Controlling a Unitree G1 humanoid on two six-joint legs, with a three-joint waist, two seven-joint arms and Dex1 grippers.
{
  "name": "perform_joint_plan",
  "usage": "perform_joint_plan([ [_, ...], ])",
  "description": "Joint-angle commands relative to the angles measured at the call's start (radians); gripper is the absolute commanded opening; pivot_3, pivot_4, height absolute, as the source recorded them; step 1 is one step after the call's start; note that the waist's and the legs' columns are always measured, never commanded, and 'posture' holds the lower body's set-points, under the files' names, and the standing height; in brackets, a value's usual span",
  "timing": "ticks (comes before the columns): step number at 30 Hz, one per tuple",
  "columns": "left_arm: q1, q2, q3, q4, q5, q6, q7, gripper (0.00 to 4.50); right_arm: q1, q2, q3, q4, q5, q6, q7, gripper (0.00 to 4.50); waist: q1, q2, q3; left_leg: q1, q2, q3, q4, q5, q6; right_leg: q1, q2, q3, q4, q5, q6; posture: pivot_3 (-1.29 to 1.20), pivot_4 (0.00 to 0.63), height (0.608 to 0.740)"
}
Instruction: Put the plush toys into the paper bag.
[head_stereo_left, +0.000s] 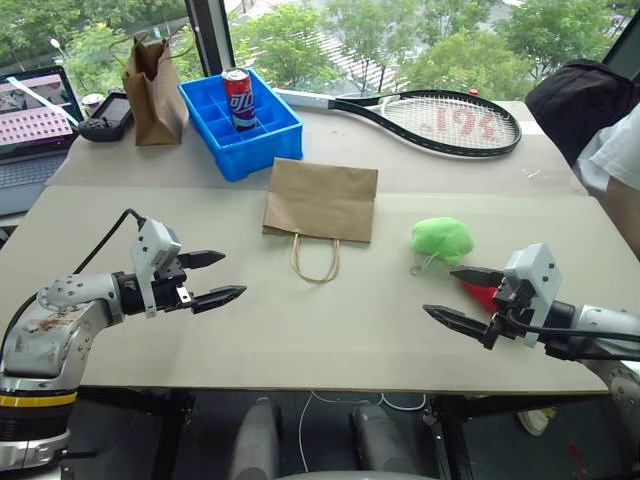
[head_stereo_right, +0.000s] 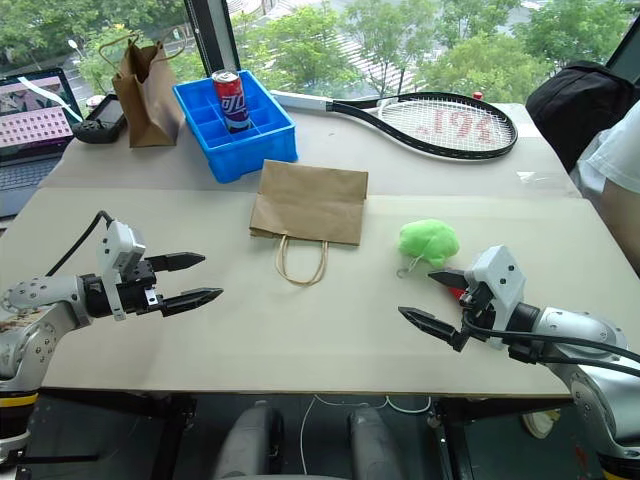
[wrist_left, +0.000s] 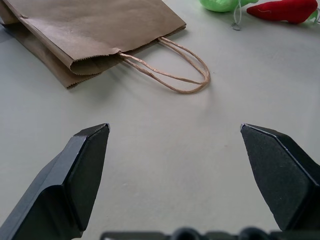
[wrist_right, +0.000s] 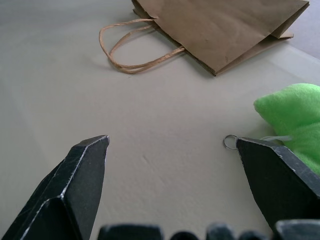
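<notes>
Green fuzzy plush lump (head_stereo_left: 442, 238) and the red chili-shaped plush (wrist_left: 286, 10) sit just beside your right gripper (head_stereo_left: 461, 295), to its far side. The flat brown kraft bag (head_stereo_left: 320, 199) lies mid-table, mouth facing you. Both grippers gape empty, the left gripper (head_stereo_left: 213, 279) well off.

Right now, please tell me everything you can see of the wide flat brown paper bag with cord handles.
The wide brown kraft paper bag lies flat on the pale table, folded, its mouth toward the robot. Two tan twisted-cord loop handles lie on the table in front of the mouth. The mouth edge is serrated and slightly parted. The paper looks plain, a little creased. It lies just in front of the blue plastic tray; no toy or gripper touches it.
</notes>
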Motion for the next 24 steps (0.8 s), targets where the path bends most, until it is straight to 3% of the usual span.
perform_joint_plan([
  [1, -0.113, 0.051, -0.036, 0.052, 0.004, -0.049, -0.125, 4.50, -0.050, -0.047, -0.021, -0.050, 0.030, 0.001, 0.055, 4.48, 0.000, 0.000, 0.000, 0.000, 0.000, 0.000, 0.000, 0.000, 0.000, 0.000, 0.000, 0.000, 0.000, 0.000, 0.000, 0.00, 0.150, 0.663],
  [4, -0.326, 0.116, -0.152, 0.210, 0.074, -0.179, -0.357, 4.50, -0.168, -0.138, 0.026, -0.120, 0.108, 0.070, 0.134, 4.48, 0.005, 0.000, 0.007, -0.003, 0.000, 0.000, 0.001, 0.003, 0.001, -0.005, 0.000, -0.001, 0.002, 0.000, -0.002, 0.00, 0.150, 0.663],
  [10, -0.539, 0.007, -0.327, 0.512, 0.247, -0.464, -0.510, 4.50, -0.288, -0.127, 0.105, -0.180, 0.186, 0.184, 0.064, 4.48, 0.004, 0.001, 0.006, 0.001, 0.000, 0.001, -0.003, 0.002, 0.003, 0.002, 0.000, -0.001, -0.004, 0.004, -0.004, 0.00, 0.150, 0.663],
  [18, -0.721, -0.208, -0.439, 0.862, 0.414, -0.792, -0.529, 4.50, -0.332, -0.047, 0.189, -0.222, 0.168, 0.259, -0.083, 4.48, 0.008, -0.004, 0.008, -0.004, -0.001, -0.002, -0.002, 0.002, 0.004, 0.000, 0.000, -0.003, -0.005, 0.005, -0.005, 0.00, 0.150, 0.663],
  [24, -0.813, -0.308, -0.457, 1.096, 0.508, -0.988, -0.488, 4.50, -0.310, -0.035, 0.233, -0.269, 0.161, 0.352, -0.181, 4.48, 0.000, -0.004, 0.008, -0.004, -0.001, -0.003, -0.002, 0.002, 0.004, 0.001, 0.000, -0.003, -0.005, 0.005, -0.004, 0.00, 0.150, 0.663],
])
